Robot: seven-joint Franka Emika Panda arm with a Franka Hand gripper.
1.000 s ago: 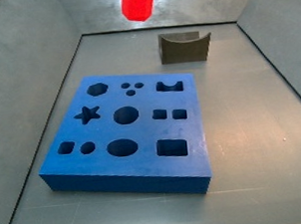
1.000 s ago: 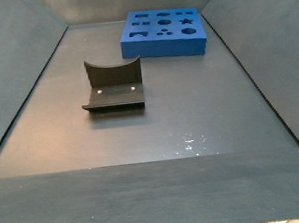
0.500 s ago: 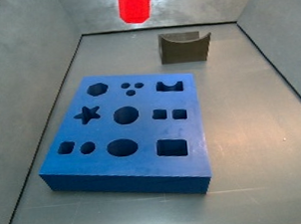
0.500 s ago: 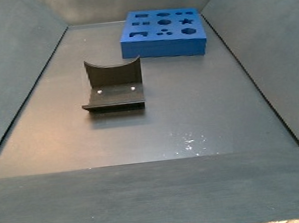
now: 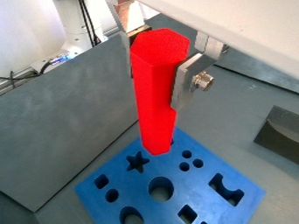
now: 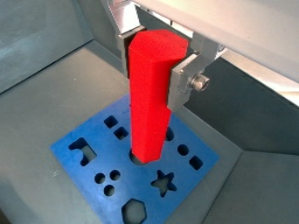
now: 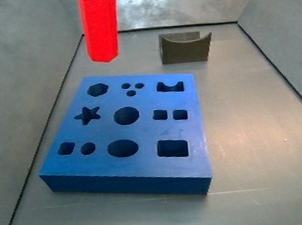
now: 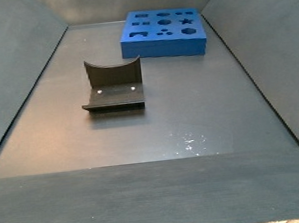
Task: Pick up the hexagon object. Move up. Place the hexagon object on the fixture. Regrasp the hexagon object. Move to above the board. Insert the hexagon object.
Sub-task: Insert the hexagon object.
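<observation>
Reads as a robotics lab test cell, not a home or shop. Bare grey metal enclosure with sloped walls and a scuffed floor, seen in both side views. Holds only purpose-made test pieces: thick blue board with star, round, square and hexagon cut-outs, and a dark fixture with a curved notch on a base plate. Loose cables beyond the enclosure wall in a wrist view. Gripper hangs above the board, two silver fingers showing, pressed against an upright red hexagon object, a plain matte test bar.
</observation>
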